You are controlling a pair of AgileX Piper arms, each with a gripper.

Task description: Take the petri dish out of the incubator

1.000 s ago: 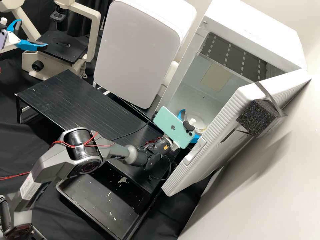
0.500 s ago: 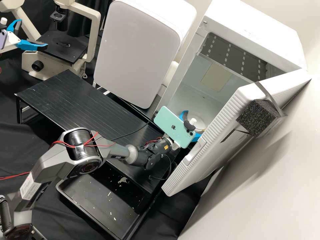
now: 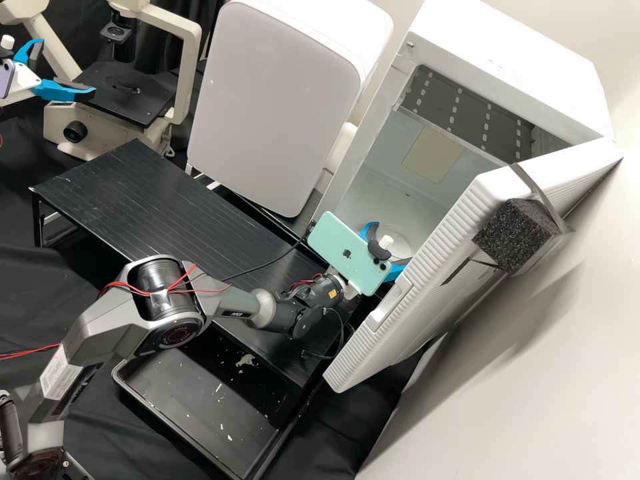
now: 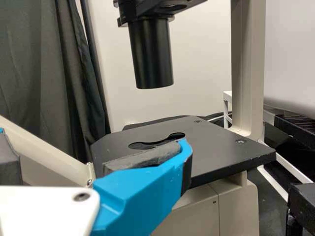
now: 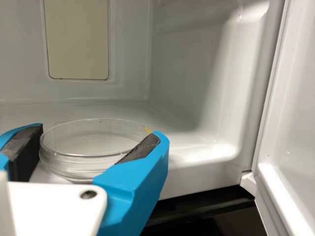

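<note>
1. Right gripper had stayed in place inside the white boxy incubator since the earlier frames; the left gripper had kept its place well apart from the incubator, by the cream-and-black microscope.
2. Clear, round, shallow petri dish lay flat on the incubator's floor, inside the opening; the ribbed white door stood open.
3. Key relation: the dish sat between the right gripper's blue fingers, one on each side, at about rim level. Being round, it had no long axis to line up with. Right arm was by far the nearer.
4. Right claw was closed on the dish's sides. Left claw was spread, holding nothing.
5. Step looked like the grasp, pickup still to do. Next move likely called for lifting the dish by the sides, then backing out of the incubator.
6. Risk: smooth plastic could have slipped or tipped on an off-centre squeeze, or bumped the door on exit.
</note>
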